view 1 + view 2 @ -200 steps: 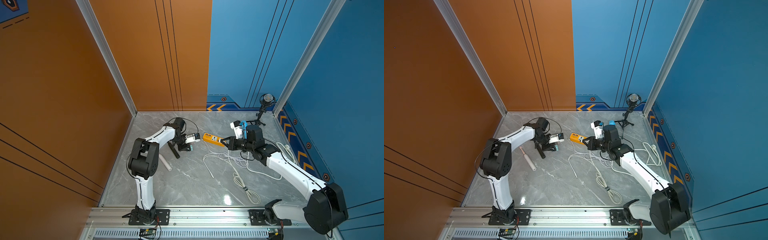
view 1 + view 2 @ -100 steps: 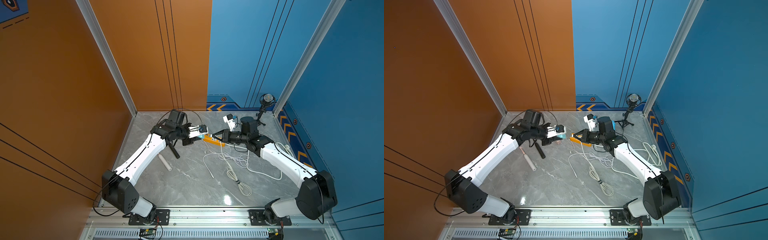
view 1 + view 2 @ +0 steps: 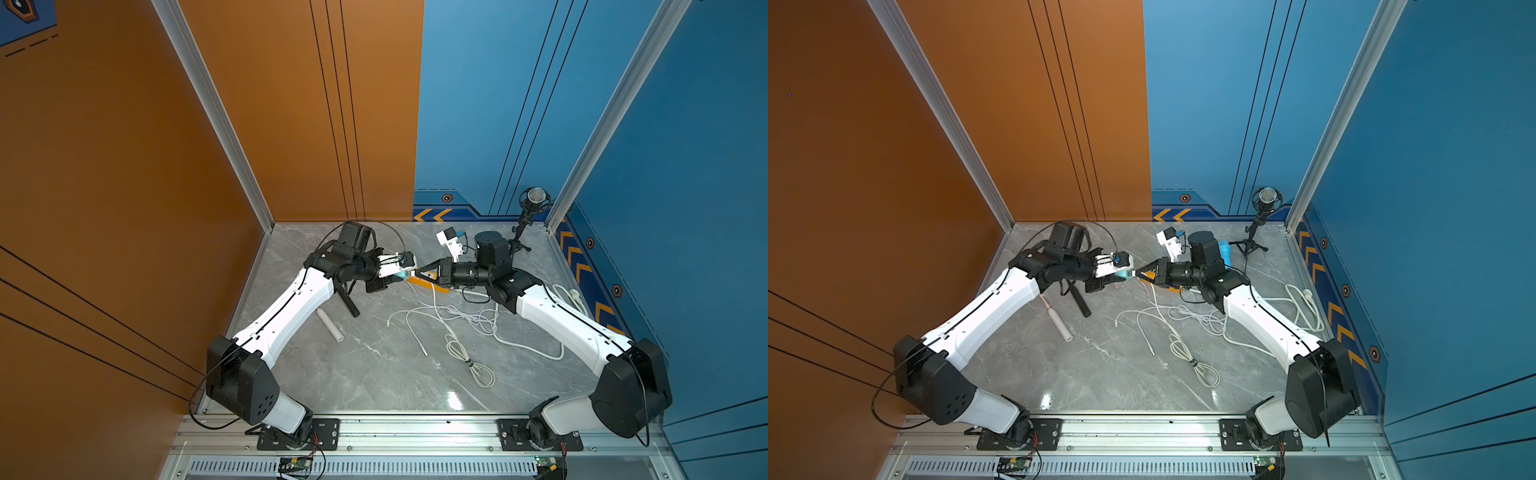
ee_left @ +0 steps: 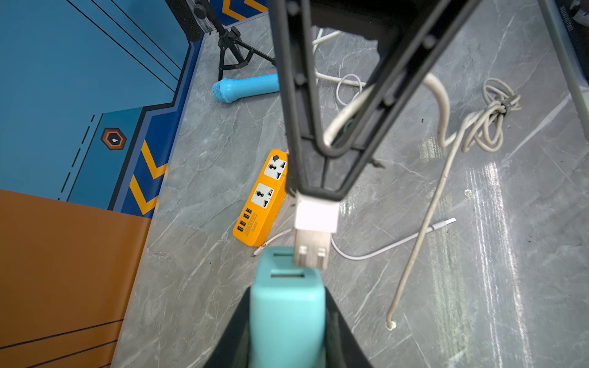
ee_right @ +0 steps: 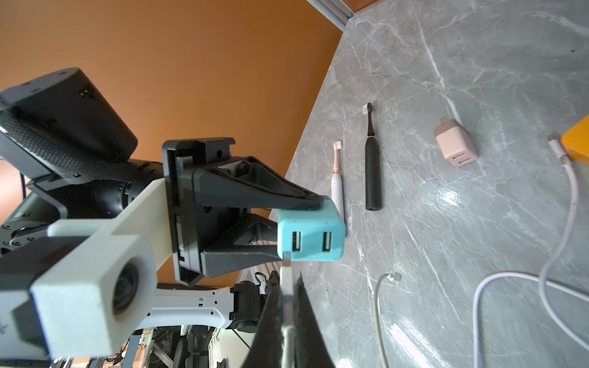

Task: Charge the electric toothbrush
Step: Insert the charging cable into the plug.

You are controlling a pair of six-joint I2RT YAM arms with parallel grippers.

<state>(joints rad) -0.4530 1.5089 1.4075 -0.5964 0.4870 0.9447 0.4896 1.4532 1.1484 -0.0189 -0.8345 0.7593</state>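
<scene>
Lying flat on the grey marbled worktop (image 3: 374,374), the slim black electric toothbrush (image 5: 372,172) and the white electric toothbrush with a pink head (image 5: 337,184) rest side by side, near each other but apart, on the left arm's side. Neither is held.

Above the worktop, the left end effector (image 5: 299,227) is clenched on a teal two-port USB charging block (image 5: 310,235), one finger on each broad side, with the port face turned toward the other arm. The right end effector (image 4: 316,195) is pinched tight on the white housing of a white USB plug (image 4: 314,223). The plug's bare metal tip meets the rim of the teal block's port face, beside one slot. The right wrist view shows both slots unfilled.

Under the two end effectors lies an orange power strip (image 4: 261,204) with two white universal sockets and four small blue USB ports. A printed label runs along it beside the USB ports, too blurred to read. A pale pink charging block (image 5: 455,146) with two slots lies on the worktop just beyond the black brush.

Loose white cables (image 3: 457,332) sprawl across the middle of the worktop. One stretch is tied into a coil, and a free connector end lies bare. At the far edge a light blue handheld microphone (image 4: 245,87) lies on its side, next to a black microphone on a small tripod (image 3: 534,199) in the corner.
</scene>
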